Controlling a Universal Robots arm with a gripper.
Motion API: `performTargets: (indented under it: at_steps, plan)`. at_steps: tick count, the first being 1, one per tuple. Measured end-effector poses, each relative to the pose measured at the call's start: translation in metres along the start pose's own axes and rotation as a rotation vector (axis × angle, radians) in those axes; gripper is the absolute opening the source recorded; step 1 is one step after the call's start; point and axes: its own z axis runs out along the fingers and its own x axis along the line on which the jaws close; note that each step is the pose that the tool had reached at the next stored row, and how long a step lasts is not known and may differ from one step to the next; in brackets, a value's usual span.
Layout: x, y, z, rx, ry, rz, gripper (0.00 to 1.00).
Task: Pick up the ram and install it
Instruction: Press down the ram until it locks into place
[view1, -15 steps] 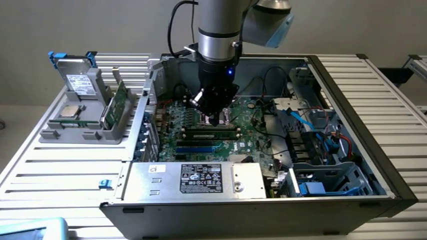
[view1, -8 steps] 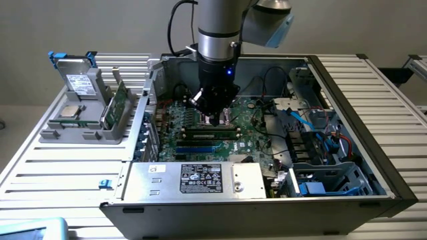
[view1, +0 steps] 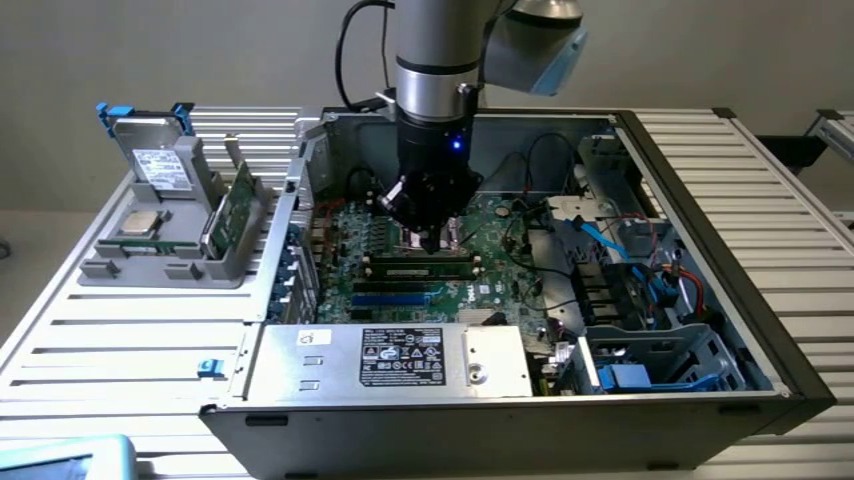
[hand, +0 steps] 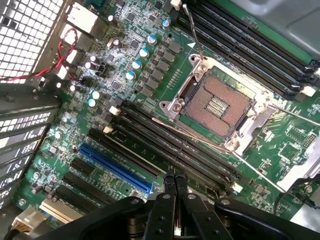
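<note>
Gripper (view1: 430, 238) hangs inside the computer case (view1: 707, 190), above the motherboard (view1: 507, 250).

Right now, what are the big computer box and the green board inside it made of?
The computer case looks like painted sheet metal: thin, flat grey walls with folded edges. The motherboard looks like glossy green circuit-board laminate, dotted with shiny metal and black plastic parts. Its empty processor socket has a bright, silvery metal frame.
</note>
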Motion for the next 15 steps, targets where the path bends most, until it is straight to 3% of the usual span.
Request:
performTargets:
  at_steps: [3, 15]
  plan:
    - [0.0001, 0.0000, 0.0000, -0.0001, 0.0003, 0.035, 0.11]
    - [0.0000, 0.0000, 0.0000, -0.0080, 0.0142, 0.196, 0.11]
